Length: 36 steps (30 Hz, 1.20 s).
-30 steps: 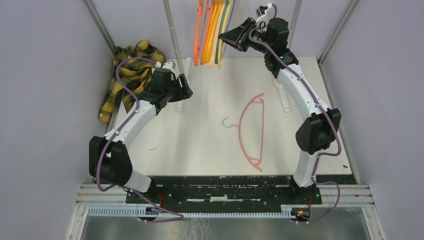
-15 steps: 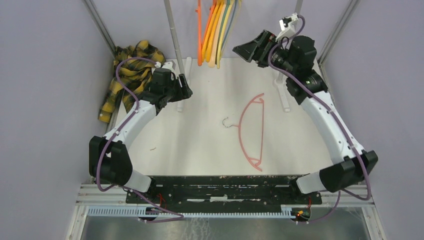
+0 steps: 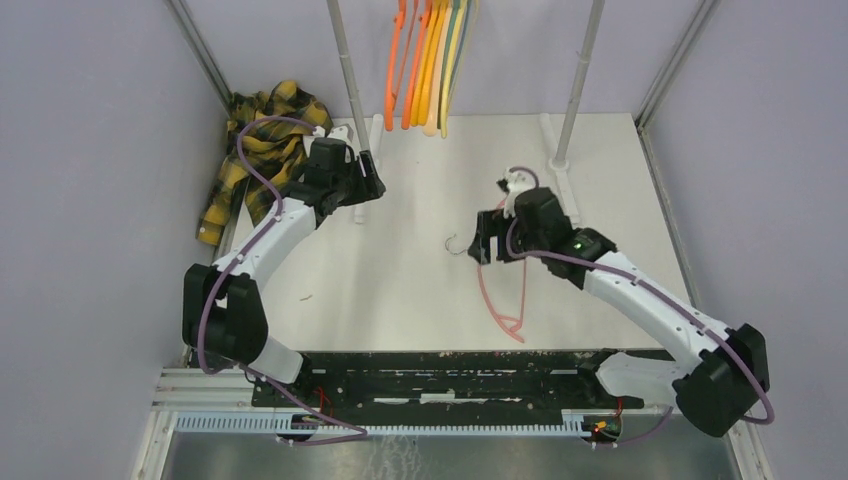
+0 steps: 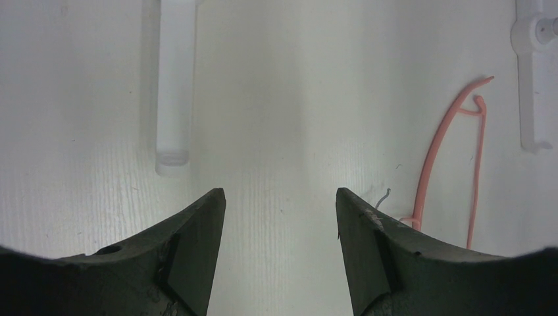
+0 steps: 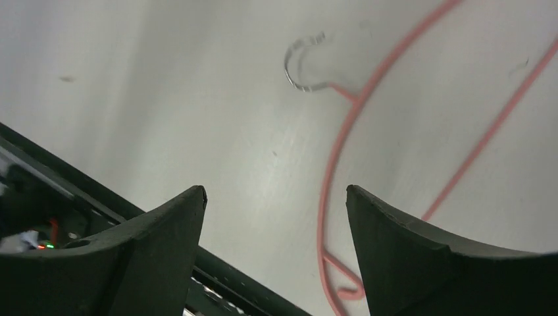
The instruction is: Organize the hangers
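Note:
Several hangers (image 3: pixel 430 60) in orange, yellow-orange, teal and pale yellow hang together at the back centre. One pink hanger (image 3: pixel 495 300) with a metal hook (image 3: pixel 455 243) lies flat on the white table. My right gripper (image 3: pixel 483 238) is open and empty, low over the hanger's hook end and hiding its upper part. In the right wrist view the pink hanger (image 5: pixel 342 151) curves between the jaws of the right gripper (image 5: pixel 276 191). My left gripper (image 3: pixel 370 185) is open and empty at the back left. Its wrist view shows the left gripper (image 4: pixel 279 194) and the pink hanger (image 4: pixel 434 145) at right.
A yellow-and-black plaid shirt (image 3: pixel 255 150) lies bunched at the back left corner. Two grey upright poles (image 3: pixel 345 70) (image 3: pixel 580 70) stand on white feet (image 3: pixel 555 150) (image 4: pixel 174 85). A black mounting rail (image 3: pixel 450 365) runs along the near edge.
My right arm has swung down from the hanging hangers at the back to just over the pink hanger on the table. The left arm has barely moved.

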Each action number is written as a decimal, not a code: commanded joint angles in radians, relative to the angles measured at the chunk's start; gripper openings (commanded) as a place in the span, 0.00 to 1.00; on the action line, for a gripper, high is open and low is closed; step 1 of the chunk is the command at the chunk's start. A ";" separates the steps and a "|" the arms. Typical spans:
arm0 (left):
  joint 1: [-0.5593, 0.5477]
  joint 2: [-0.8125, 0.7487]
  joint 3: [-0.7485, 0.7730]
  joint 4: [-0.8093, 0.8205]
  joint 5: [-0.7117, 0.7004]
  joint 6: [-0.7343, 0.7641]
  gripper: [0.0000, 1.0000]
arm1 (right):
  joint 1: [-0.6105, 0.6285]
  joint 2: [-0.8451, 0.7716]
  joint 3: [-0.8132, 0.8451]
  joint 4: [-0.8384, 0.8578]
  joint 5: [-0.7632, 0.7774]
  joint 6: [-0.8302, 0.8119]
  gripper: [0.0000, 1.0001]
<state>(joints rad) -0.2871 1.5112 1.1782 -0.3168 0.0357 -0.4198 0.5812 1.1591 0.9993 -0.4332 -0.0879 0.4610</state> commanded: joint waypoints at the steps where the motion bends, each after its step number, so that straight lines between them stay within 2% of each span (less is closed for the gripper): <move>1: 0.006 0.005 0.011 0.041 0.007 0.046 0.69 | 0.100 0.019 -0.100 -0.036 0.206 -0.024 0.85; 8: 0.006 0.007 0.005 0.049 0.019 0.032 0.70 | 0.139 0.180 -0.153 0.056 0.307 -0.001 0.76; 16: 0.007 0.010 0.001 0.058 0.018 0.037 0.76 | 0.186 0.364 -0.162 0.142 0.393 0.057 0.71; 19: 0.006 0.008 0.003 0.058 0.012 0.042 0.77 | 0.193 0.407 -0.162 0.161 0.397 0.074 0.70; 24: 0.006 -0.001 -0.004 0.065 0.004 0.046 0.80 | 0.198 0.458 -0.176 0.188 0.405 0.110 0.56; 29: 0.006 -0.006 -0.011 0.066 -0.003 0.050 0.84 | 0.202 0.469 -0.208 0.202 0.449 0.163 0.52; 31: 0.006 -0.008 -0.012 0.067 -0.008 0.052 0.86 | 0.202 0.465 -0.225 0.214 0.456 0.177 0.41; 36: 0.006 -0.014 -0.014 0.064 -0.014 0.052 0.88 | 0.202 0.456 -0.247 0.246 0.447 0.176 0.03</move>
<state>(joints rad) -0.2871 1.5234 1.1683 -0.2962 0.0345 -0.4198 0.7788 1.6089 0.7959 -0.1875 0.3546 0.6121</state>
